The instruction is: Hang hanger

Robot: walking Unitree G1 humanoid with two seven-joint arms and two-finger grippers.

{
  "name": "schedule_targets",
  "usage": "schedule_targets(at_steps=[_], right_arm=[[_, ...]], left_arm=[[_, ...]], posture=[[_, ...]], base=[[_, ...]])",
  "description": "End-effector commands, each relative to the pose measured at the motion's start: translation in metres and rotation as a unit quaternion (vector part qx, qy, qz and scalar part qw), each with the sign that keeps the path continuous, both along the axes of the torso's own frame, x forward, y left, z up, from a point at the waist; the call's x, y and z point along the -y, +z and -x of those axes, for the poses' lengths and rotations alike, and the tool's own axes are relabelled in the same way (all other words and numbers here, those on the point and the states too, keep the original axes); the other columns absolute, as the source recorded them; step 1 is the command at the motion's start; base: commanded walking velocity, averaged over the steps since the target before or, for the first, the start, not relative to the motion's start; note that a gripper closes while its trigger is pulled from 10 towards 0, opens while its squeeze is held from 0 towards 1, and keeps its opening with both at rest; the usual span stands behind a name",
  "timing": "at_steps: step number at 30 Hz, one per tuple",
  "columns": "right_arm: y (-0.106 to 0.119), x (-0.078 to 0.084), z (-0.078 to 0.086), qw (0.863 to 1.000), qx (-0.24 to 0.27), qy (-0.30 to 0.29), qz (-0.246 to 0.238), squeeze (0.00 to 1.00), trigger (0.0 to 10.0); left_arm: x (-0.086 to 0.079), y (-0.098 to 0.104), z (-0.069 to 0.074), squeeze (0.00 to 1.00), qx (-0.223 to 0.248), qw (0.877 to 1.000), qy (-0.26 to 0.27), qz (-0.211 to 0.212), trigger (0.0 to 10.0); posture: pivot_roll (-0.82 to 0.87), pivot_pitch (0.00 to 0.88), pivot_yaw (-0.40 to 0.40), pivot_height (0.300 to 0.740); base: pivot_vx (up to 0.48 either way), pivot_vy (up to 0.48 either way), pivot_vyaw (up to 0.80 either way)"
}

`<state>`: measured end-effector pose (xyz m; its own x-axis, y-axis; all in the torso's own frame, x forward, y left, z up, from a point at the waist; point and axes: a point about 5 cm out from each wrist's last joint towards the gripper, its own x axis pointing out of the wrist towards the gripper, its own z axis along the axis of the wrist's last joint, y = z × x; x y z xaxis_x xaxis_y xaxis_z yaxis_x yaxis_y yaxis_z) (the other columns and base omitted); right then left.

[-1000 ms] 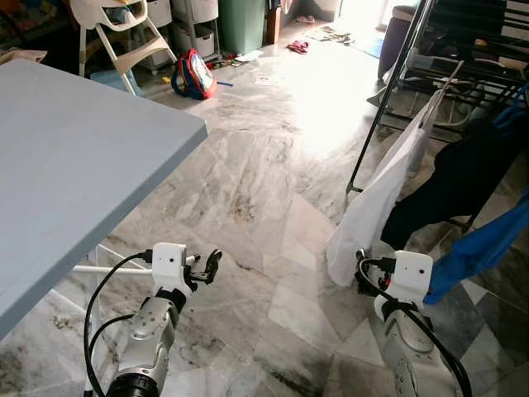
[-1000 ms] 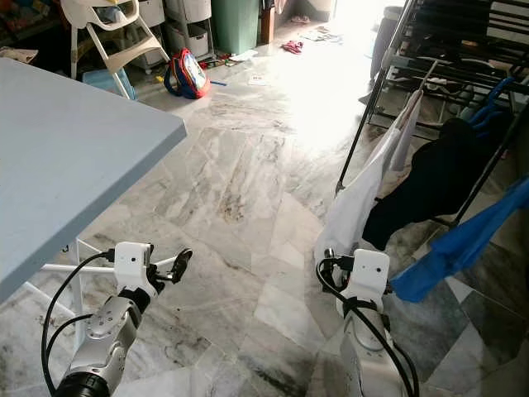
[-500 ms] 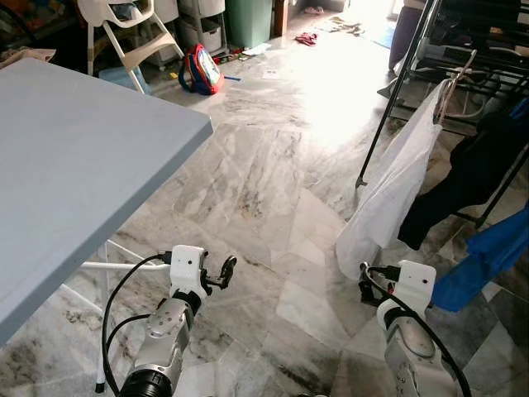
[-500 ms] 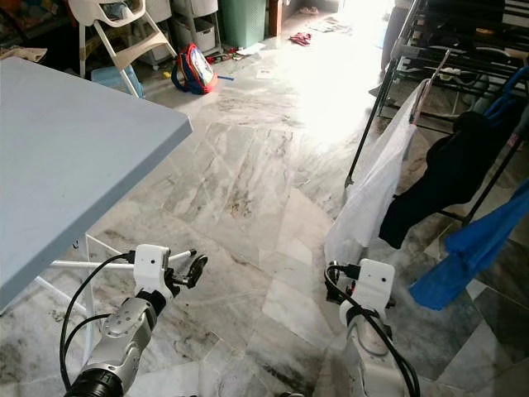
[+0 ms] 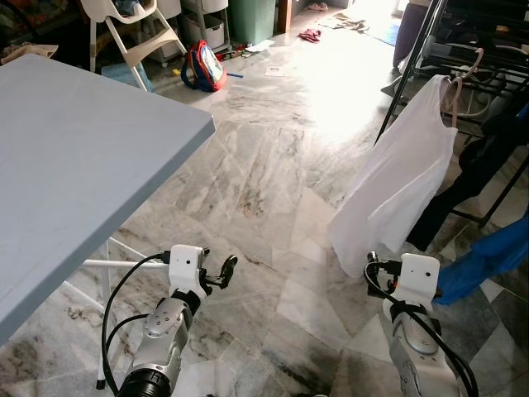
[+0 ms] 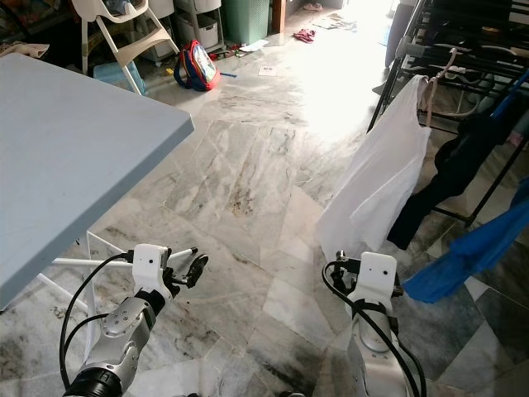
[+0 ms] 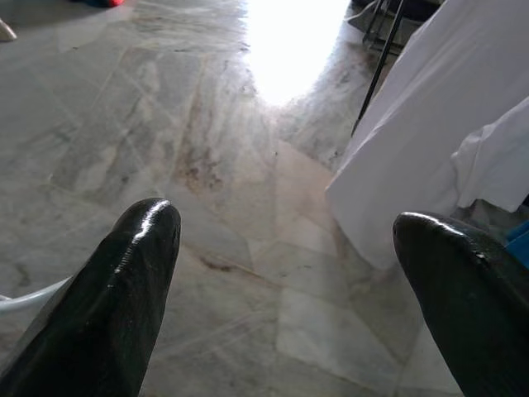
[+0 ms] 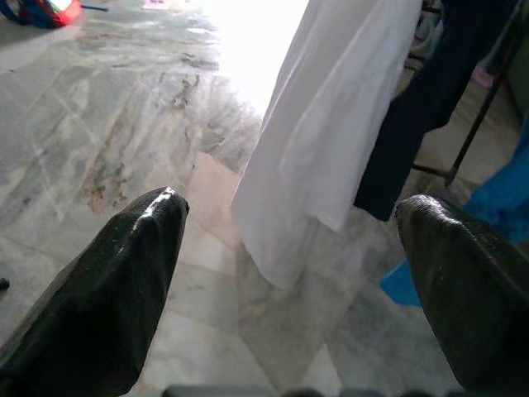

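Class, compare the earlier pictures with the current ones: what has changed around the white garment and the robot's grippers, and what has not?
The view has shifted, so the camera moved; the white garment now shows full length, on its hanger on the drying rack. Nothing was taken hold of or let go. The left gripper and right gripper stay low, open and empty; the grey table remains to the left.

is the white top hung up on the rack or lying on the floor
Hung up. The white top dangles from a hanger hooked on the drying rack, its hem clear of the marble floor.
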<state>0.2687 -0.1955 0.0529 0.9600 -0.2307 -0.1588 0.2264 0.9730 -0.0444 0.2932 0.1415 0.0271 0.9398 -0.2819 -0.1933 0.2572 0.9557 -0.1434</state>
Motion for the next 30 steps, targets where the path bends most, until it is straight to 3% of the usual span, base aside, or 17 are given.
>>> schedule_targets(at_steps=[1, 6, 18, 30], right_arm=[[0.0051, 0.0003, 0.0003, 1.0, 0.01, 0.003, 0.0, 0.0, 10.0], [0.0091, 0.0021, 0.0, 1.0, 0.023, 0.0, 0.002, 0.0, 10.0], [0.0083, 0.0014, 0.0018, 1.0, 0.016, 0.004, 0.0, 0.0, 10.0], [0.0082, 0.0001, 0.0014, 1.0, 0.013, 0.0, 0.006, 0.0, 10.0]], left_arm=[[-0.0008, 0.0048, -0.0025, 0.0, 0.012, 1.0, -0.002, 0.001, 10.0], [-0.0001, 0.0048, -0.0028, 0.0, 0.012, 1.0, -0.004, 0.004, 10.0], [0.0051, 0.002, -0.0007, 0.0, 0.007, 1.0, -0.014, 0.009, 10.0], [0.0043, 0.0011, -0.0003, 0.0, 0.005, 1.0, -0.017, 0.007, 10.0]], posture=[[0.03, 0.167, 0.018, 0.74], [0.03, 0.172, 0.015, 0.74], [0.02, 0.177, 0.012, 0.74], [0.02, 0.179, 0.014, 0.74]], base=[[0.0, 0.0, 0.0], [0.254, 0.0, 0.0], [0.275, 0.0, -0.7], [0.27, 0.0, 0.0]])
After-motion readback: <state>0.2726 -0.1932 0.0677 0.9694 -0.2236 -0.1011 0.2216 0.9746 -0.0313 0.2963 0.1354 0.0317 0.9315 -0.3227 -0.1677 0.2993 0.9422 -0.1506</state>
